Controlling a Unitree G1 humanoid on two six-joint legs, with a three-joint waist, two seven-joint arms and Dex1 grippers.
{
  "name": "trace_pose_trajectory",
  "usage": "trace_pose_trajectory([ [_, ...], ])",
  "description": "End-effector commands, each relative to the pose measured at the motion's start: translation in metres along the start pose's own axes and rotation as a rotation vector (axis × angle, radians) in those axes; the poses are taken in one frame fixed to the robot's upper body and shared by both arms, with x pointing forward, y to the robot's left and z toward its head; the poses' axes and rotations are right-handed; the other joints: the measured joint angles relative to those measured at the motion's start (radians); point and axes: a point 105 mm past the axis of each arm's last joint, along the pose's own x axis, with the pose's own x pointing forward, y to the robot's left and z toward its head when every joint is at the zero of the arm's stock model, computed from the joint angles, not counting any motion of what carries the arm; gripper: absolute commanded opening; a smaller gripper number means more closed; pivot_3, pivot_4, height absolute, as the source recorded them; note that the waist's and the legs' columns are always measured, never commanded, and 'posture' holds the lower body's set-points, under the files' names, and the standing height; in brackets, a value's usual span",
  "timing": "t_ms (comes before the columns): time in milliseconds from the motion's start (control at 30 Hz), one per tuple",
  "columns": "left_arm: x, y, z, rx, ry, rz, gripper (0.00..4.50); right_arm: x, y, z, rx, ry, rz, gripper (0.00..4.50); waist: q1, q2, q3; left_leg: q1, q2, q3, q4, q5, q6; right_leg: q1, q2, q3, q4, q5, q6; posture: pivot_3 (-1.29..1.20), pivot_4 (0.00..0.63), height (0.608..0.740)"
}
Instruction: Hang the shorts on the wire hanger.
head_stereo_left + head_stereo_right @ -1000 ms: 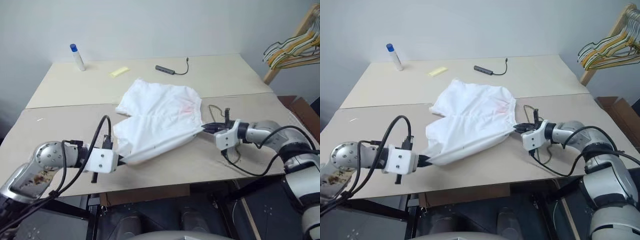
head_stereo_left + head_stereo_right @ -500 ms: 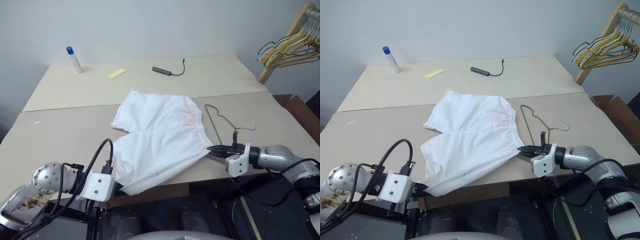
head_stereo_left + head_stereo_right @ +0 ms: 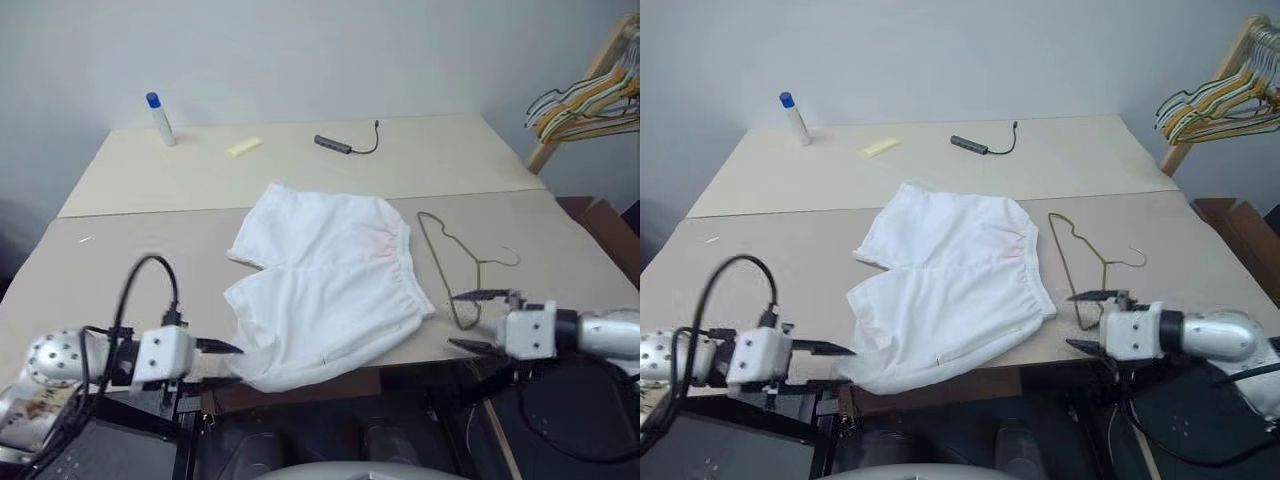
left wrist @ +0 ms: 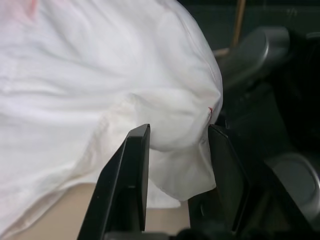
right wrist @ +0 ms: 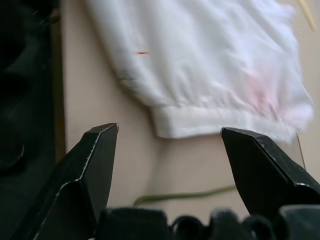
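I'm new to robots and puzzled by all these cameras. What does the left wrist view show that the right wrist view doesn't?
Left wrist view: a corner of the shorts hanging past the table edge between that gripper's open fingers. Right wrist view: the shorts' waistband lying flat, a stretch of the wire hanger on the table, framed by wide-open fingers. Both show the white shorts and black fingers holding nothing.

- I'm seeing my left tool point(image 3: 222, 362): two slim black fingers on a white boxy wrist block.
- Behind it, a silver rounded joint, scuffed brownish, black cable looping over.
- My right tool point(image 3: 1088, 320): same black fingers, white block, smooth silver-grey forearm.
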Motion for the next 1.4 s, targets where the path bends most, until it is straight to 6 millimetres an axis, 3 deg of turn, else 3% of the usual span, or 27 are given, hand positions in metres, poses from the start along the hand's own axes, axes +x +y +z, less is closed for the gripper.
trace_pose_trajectory([
  [33,-0.016,0.027,0.024,-0.028,-0.167,0.101,1.97,-0.015,-0.041,-0.003,0.15,0.062,-0.207,3.63,0.002,0.0,-0.001,0.0,0.0,0.0,0.0,0.0,0.0,0.0,0.0,0.0,0.0,0.0,0.0,0.0,0.0,0.74],
  [133,-0.055,0.053,0.074,-0.023,-0.252,0.116,1.97,-0.015,-0.042,-0.02,0.238,0.19,-0.24,3.63,0.0,-0.011,-0.003,-0.003,0.002,0.0,0.0,0.0,0.0,-0.004,0.003,-0.001,0.001,-0.001,-0.002,-0.01,0.0,0.74],
  [200,-0.057,0.059,0.092,-0.039,-0.289,0.109,1.97,-0.011,-0.035,-0.037,0.306,0.314,-0.24,3.63,-0.001,-0.012,-0.005,-0.004,0.003,-0.002,0.0,0.0,-0.001,-0.004,0.004,-0.004,0.0,-0.002,-0.003,-0.02,0.0,0.74],
  [333,-0.039,0.071,0.102,-0.05,-0.297,0.141,1.97,0.001,-0.024,-0.054,0.465,0.439,-0.246,3.63,-0.006,0.0,-0.013,-0.003,-0.001,0.002,0.0,-0.003,0.001,-0.001,0.0,0.002,-0.002,-0.003,0.0,-0.03,0.0,0.74],
  [500,-0.004,0.086,0.11,-0.079,-0.321,0.178,1.97,0.018,-0.015,-0.081,0.568,0.614,-0.266,3.63,-0.01,-0.001,-0.014,-0.002,-0.001,0.001,0.001,-0.002,0.0,-0.002,0.002,0.002,0.0,-0.002,-0.001,-0.04,0.0,0.74],
  [600,0.012,0.089,0.116,-0.081,-0.351,0.179,1.97,0.02,-0.02,-0.092,0.597,0.675,-0.321,3.13,-0.013,-0.003,-0.015,-0.002,-0.001,0.001,0.001,-0.002,0.0,-0.001,0.003,0.003,-0.001,-0.002,0.0,-0.04,0.0,0.74],
  [700,0.019,0.09,0.121,-0.079,-0.377,0.175,1.97,0.015,-0.026,-0.096,0.575,0.706,-0.35,2.03,-0.011,-0.004,-0.016,-0.003,-0.001,0.001,0.001,-0.002,0.0,-0.001,0.003,0.002,-0.002,-0.001,0.0,-0.04,0.0,0.74],
  [900,0.028,0.095,0.125,-0.078,-0.409,0.185,1.97,0.004,-0.037,-0.09,0.507,0.712,-0.379,0.03,-0.008,-0.004,-0.016,-0.003,-0.001,0.001,0.001,-0.002,0.0,-0.001,0.003,0.002,-0.002,-0.001,0.0,-0.05,0.0,0.74],
  [1100,0.038,0.114,0.127,-0.082,-0.422,0.25,1.97,-0.008,-0.085,-0.074,0.295,0.681,-0.538,0.03,-0.021,-0.004,-0.016,-0.003,-0.002,0.001,0.001,-0.002,0.0,-0.001,0.003,0.003,-0.002,-0.001,0.0,-0.07,0.0,0.74],
  [1233,0.042,0.136,0.133,-0.124,-0.455,0.316,1.97,-0.008,-0.13,-0.035,-0.01,0.517,-0.663,0.03,-0.035,-0.004,-0.016,-0.003,-0.002,0.001,0.001,-0.002,0.0,-0.002,0.003,0.003,-0.002,-0.001,0.001,-0.08,0.0,0.74],
  [1333,0.042,0.151,0.138,-0.163,-0.466,0.334,1.97,0.001,-0.139,0.001,-0.375,0.354,-0.642,0.03,-0.04,-0.004,-0.016,-0.003,-0.002,0.001,0.0,-0.002,0.0,-0.002,0.003,0.003,-0.003,-0.001,0.001,-0.09,0.0,0.74],
  [1400,0.039,0.158,0.14,-0.207,-0.472,0.301,1.97,0.006,-0.134,0.011,-0.569,0.307,-0.58,0.03,-0.044,-0.004,-0.015,-0.004,-0.002,0.001,0.0,-0.002,0.0,-0.002,0.003,0.003,-0.004,-0.002,0.002,-0.09,0.0,0.74],
])
